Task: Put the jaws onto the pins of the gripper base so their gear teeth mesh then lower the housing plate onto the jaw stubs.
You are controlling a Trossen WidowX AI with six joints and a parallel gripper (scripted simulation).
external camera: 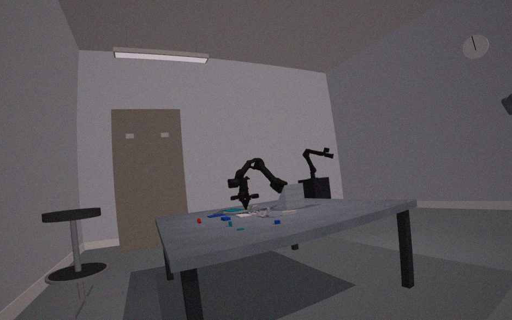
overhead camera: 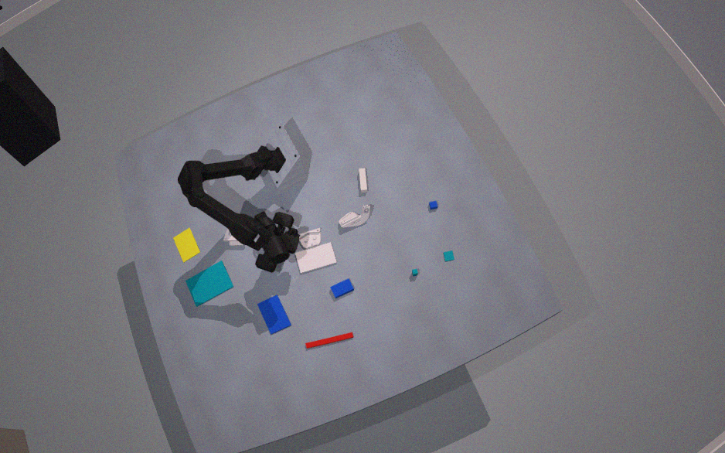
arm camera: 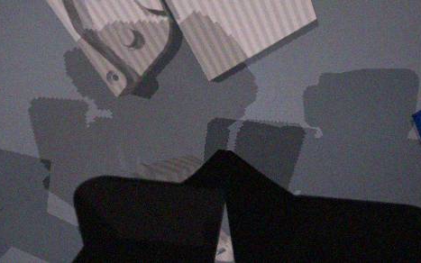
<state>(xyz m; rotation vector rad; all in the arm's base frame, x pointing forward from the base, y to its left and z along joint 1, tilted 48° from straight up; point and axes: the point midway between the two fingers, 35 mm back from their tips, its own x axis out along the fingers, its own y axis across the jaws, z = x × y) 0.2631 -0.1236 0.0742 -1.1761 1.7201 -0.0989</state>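
Observation:
My gripper [external camera: 245, 208] [arm camera: 224, 157] is shut, with nothing seen between its tips, low over the table; the hand hides the tips in the top view. The white gripper base [overhead camera: 310, 237] [arm camera: 150, 54] lies right beside the hand, one pin showing in the wrist view. The white housing plate [overhead camera: 315, 258] [arm camera: 256, 27] lies flat close beside the base. One white jaw [overhead camera: 233, 236] [arm camera: 175, 166] lies partly under the arm, mostly hidden behind the fingers in the wrist view. The other jaw [overhead camera: 354, 217] [external camera: 263, 213] lies apart, beyond the base.
A white block [overhead camera: 362, 179] [external camera: 289, 212] lies past the far jaw. Near the hand lie a yellow plate [overhead camera: 186, 244], a teal plate [overhead camera: 209, 283] and a blue plate [overhead camera: 274, 314]. A blue block [overhead camera: 342, 287], a red bar [overhead camera: 329, 340] and several small blue and teal pieces lie farther out.

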